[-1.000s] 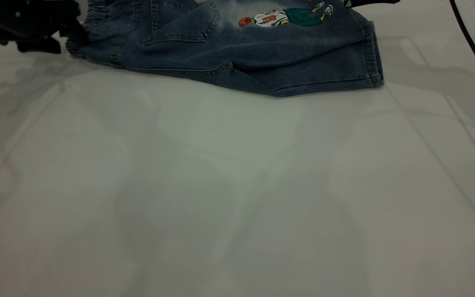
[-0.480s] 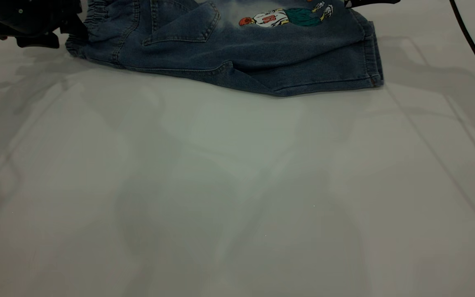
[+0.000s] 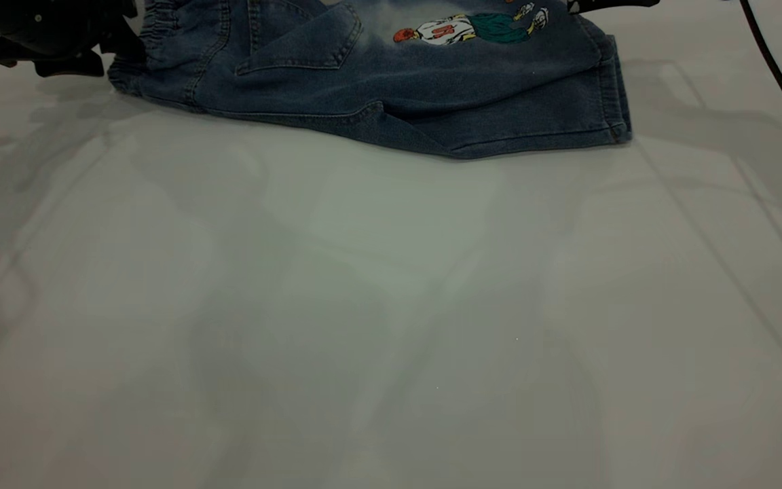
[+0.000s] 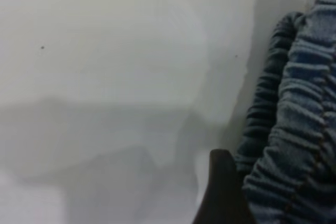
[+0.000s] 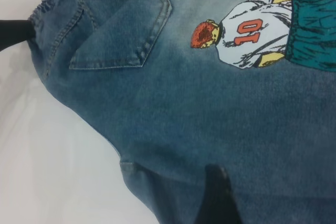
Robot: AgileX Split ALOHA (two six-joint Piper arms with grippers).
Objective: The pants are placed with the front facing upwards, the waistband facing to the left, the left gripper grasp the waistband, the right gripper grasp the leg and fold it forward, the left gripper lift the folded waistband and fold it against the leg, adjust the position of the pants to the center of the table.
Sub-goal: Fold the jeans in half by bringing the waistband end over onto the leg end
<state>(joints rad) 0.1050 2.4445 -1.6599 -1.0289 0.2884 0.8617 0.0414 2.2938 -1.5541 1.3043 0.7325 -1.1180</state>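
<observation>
The blue denim pants (image 3: 391,75) lie folded along the far edge of the table (image 3: 391,305), cartoon print (image 3: 466,28) facing up. The gathered waistband (image 3: 160,30) is at the left end and the stitched leg hems (image 3: 618,95) at the right. My left gripper (image 3: 109,51) sits low against the waistband's outer edge. In the left wrist view the ruched waistband (image 4: 294,129) presses right up to it. My right gripper (image 3: 608,4) barely shows at the far right above the leg. In the right wrist view it hangs over the denim (image 5: 157,108).
A black cable (image 3: 781,81) runs down the table's right side. The wide tabletop in front of the pants holds nothing but shadows.
The left gripper has risen slightly and edged sideways while staying at the waistband. The pants and the right gripper have not visibly moved.
</observation>
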